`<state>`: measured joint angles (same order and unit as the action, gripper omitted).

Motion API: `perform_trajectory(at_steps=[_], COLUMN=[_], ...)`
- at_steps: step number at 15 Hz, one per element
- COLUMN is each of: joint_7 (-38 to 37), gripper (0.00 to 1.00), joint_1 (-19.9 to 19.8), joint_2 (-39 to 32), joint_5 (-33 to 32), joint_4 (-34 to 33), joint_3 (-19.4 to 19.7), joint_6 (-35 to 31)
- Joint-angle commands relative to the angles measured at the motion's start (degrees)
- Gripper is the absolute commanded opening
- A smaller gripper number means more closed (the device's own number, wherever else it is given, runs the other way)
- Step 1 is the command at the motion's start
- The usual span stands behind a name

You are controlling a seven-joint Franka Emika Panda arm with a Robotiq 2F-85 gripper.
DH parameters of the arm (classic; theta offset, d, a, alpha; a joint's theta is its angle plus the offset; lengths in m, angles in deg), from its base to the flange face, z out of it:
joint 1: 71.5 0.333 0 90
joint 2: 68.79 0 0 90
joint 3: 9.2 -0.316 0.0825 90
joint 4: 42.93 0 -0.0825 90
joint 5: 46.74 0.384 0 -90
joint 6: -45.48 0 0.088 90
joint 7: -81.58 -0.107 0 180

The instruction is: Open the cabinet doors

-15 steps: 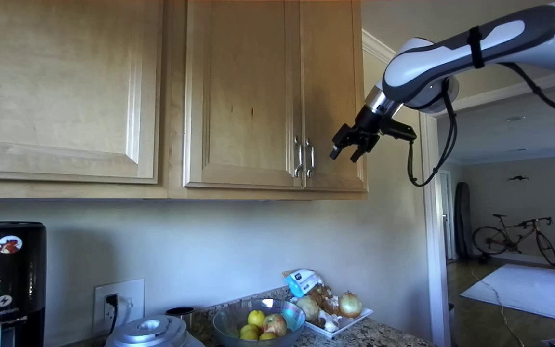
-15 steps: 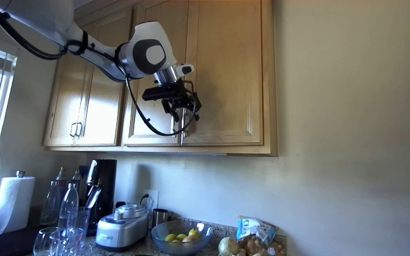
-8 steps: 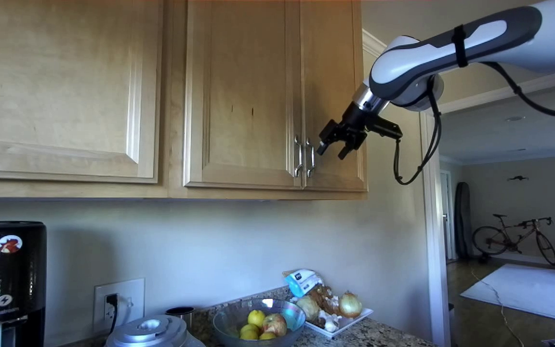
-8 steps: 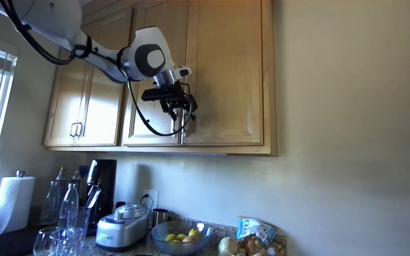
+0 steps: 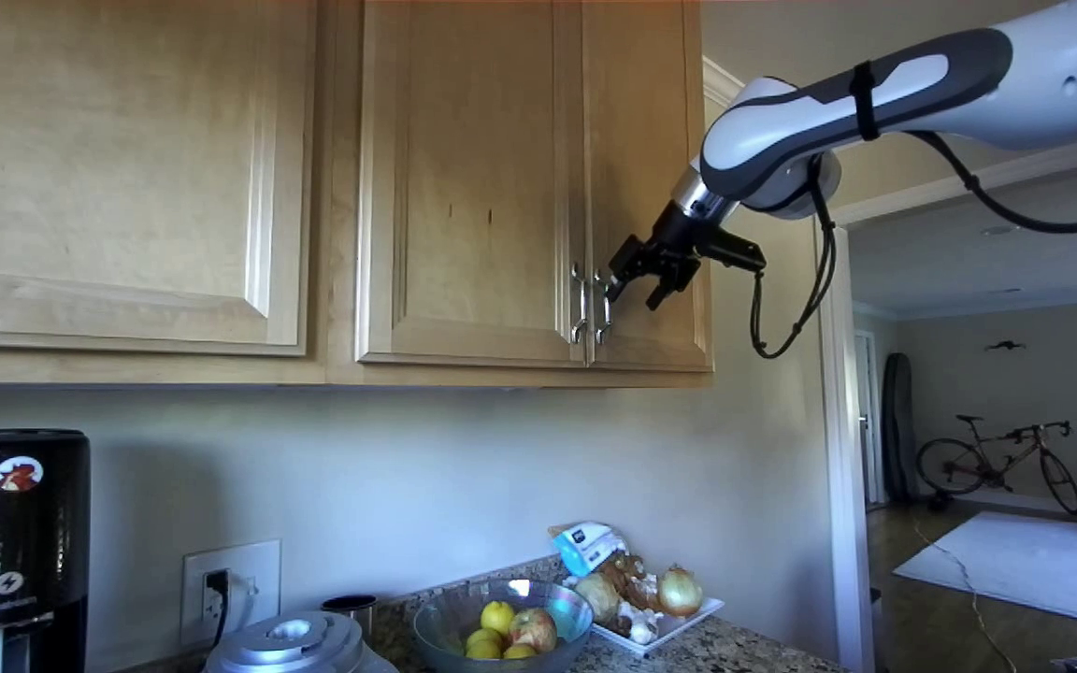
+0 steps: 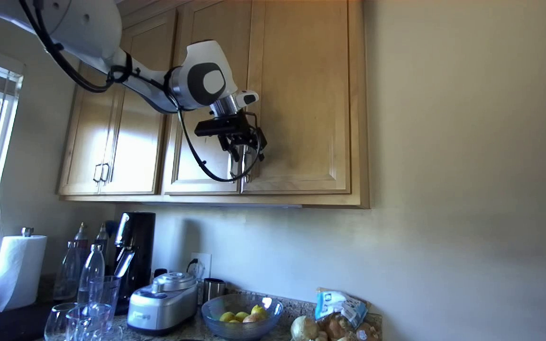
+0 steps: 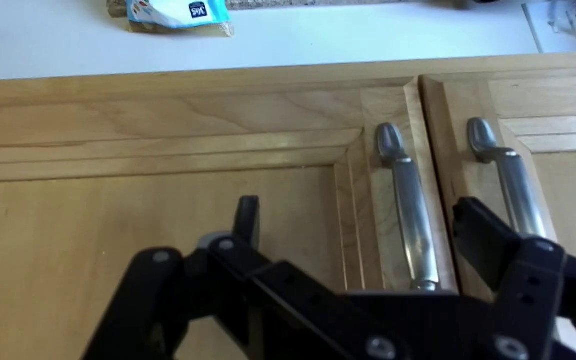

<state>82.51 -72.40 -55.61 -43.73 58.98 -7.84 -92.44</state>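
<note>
The gripper (image 7: 360, 215) partly hides the handles (image 7: 414, 215) of the cabinet doors (image 5: 482, 178), its fingers (image 7: 483, 245) apart, the arm (image 5: 917, 79) slanting down.

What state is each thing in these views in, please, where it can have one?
Pincer: open, holding nothing
Cabinet doors: both shut
Window-side doors: both shut
Power plug: in the outlet
Glass bowl: upright, holding fruit
Bottles: standing upright
Paper towel roll: standing on end
Silver appliance: on or off, cannot tell
</note>
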Motion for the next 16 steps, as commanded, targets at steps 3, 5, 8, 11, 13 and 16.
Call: perform_trajectory(at_steps=[3, 5, 8, 11, 13, 16], joint_7=[-1.1, -1.0, -0.8, -0.3, -0.3, -0.1], gripper=[0.97, 0.72, 0.62, 0.4, 0.27, 0.09], joint_1=[0.1, 0.3, 0.5, 0.7, 0.5, 0.7], joint_2=[-2.0, -2.2, -1.8, -1.7, -1.8, -1.8], joint_5=[-0.5, -0.3, 0.1, 0.5, 0.0, 0.3], joint_4=[-2.0, -2.3, -2.2, -1.9, -1.7, -1.5], joint_3=[-0.5, -0.7, -1.0, -1.2, -1.2, -1.3], joint_6=[-2.6, -2.5, -1.6, -2.1, -2.5, -2.6])
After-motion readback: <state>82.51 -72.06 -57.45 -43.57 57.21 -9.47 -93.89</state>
